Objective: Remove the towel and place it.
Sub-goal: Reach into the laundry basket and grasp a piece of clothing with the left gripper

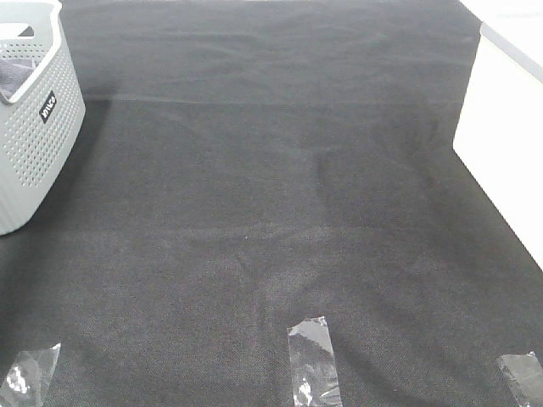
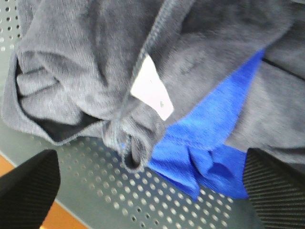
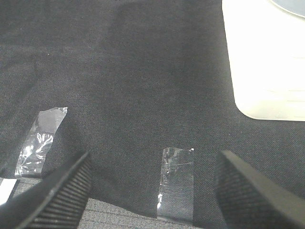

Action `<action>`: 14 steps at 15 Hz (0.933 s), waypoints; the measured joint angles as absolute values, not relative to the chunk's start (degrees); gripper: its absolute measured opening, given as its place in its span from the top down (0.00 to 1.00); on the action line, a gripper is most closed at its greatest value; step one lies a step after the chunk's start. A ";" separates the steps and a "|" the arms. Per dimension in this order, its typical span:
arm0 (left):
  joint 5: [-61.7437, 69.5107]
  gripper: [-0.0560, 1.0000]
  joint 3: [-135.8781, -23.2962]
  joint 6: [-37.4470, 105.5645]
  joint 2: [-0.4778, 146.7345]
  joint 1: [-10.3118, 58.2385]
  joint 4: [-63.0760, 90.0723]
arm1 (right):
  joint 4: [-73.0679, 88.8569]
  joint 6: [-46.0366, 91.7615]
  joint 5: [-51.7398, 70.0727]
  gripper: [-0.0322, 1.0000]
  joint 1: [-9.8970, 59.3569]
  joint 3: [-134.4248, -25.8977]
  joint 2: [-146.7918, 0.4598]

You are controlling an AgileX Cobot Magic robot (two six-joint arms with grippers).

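From the high camera, a black mat (image 1: 271, 212) covers the table, with a perforated grey basket (image 1: 34, 144) at its far left edge, a white box-like object (image 1: 501, 144) on the right and strips of clear tape (image 1: 312, 356) along the near edge. Neither arm is in view here, and what the basket holds cannot be made out. The left wrist camera looks down into that basket: the towel (image 2: 86, 62) lies bunched in soft grey folds on the perforated floor, with a stitched hem (image 2: 157, 28) and a white care label (image 2: 151, 93) on top and a blue cloth (image 2: 200, 143) tucked against and partly under it. The left gripper (image 2: 152, 191) hangs over the heap with its jaws spread wide, gripping nothing. The towel looks light, limp and grippy. A pinch on a thick fold or the hemmed ridge near the label should hold, though the blue cloth could come up too if caught. In the right wrist view, the right gripper (image 3: 159, 191) is parted and empty above bare mat and tape, near the white object.
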State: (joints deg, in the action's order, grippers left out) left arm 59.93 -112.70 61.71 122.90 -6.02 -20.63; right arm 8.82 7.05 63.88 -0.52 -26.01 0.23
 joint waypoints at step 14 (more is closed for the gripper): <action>55.00 0.02 -113.33 64.63 130.69 -6.02 -21.77 | 8.82 7.05 63.88 0.28 -0.52 -26.01 0.23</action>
State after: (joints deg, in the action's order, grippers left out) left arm 55.00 -113.33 64.63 130.69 -6.02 -21.77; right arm 8.82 7.05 63.88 -0.52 -26.01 0.23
